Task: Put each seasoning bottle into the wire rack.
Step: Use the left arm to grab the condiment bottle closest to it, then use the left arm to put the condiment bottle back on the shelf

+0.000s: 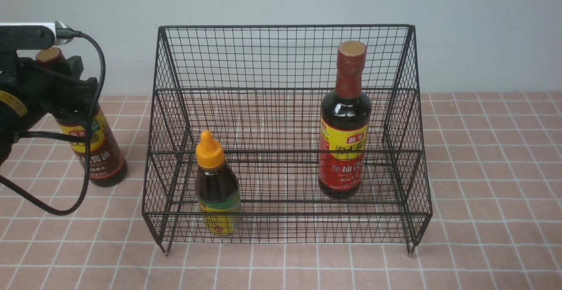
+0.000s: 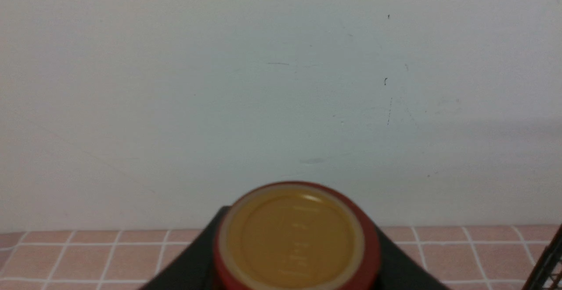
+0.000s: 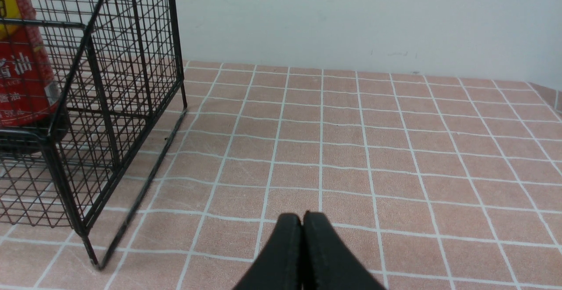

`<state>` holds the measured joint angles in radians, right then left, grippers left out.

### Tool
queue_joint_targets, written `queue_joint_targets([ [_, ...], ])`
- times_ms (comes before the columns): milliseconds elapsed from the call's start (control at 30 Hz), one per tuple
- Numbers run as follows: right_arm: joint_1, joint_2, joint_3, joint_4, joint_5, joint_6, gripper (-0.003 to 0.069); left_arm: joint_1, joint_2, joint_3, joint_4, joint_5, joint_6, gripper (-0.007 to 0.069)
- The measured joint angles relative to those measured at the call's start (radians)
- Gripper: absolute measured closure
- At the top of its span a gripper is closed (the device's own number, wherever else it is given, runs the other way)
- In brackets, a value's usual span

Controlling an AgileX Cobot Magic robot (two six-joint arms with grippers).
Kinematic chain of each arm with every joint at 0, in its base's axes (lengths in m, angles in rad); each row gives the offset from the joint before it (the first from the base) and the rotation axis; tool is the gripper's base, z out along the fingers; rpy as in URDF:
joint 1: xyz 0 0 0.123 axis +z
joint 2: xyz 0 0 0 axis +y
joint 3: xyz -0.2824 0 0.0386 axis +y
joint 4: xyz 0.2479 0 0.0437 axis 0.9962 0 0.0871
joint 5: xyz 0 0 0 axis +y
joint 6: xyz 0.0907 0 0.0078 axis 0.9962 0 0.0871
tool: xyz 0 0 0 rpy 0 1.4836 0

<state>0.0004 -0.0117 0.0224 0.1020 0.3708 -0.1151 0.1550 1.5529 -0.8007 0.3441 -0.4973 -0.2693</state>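
The black wire rack (image 1: 285, 57) stands mid-table. A short bottle with an orange nozzle cap (image 1: 217, 184) stands in its front tier at the left. A tall bottle with a brown-red cap (image 1: 344, 127) stands on a low shelf at the right and also shows in the right wrist view (image 3: 22, 83). A second tall bottle (image 1: 94, 145) leans left of the rack, base on the table. My left gripper (image 1: 61, 83) is shut round its neck; its cap (image 2: 292, 237) sits between the black fingers. My right gripper (image 3: 302, 219) is shut and empty, low over the tiles right of the rack (image 3: 131, 61).
Pink tiled tabletop (image 1: 483, 171) with a pale wall close behind the rack. A black cable (image 1: 90, 118) loops from my left arm in front of the leaning bottle. The rack's right foot (image 3: 96, 263) stands near my right gripper.
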Motion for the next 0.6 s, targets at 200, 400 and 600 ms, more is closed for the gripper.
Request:
queue_joint_targets([
  [200,0.000,0.000,0.000,0.000,0.000,0.000,0.0673,0.000,-0.122,-0.102,0.001,0.130,0.018,0.0365],
  [400,0.000,0.000,0.000,0.001,0.000,0.000,0.0673,-0.023,-0.231,-0.262,0.001,0.186,-0.022,0.0365],
  [600,0.000,0.000,0.000,0.001,0.000,0.000,0.0673,-0.137,-0.250,-0.439,0.026,0.241,-0.033,0.0365],
])
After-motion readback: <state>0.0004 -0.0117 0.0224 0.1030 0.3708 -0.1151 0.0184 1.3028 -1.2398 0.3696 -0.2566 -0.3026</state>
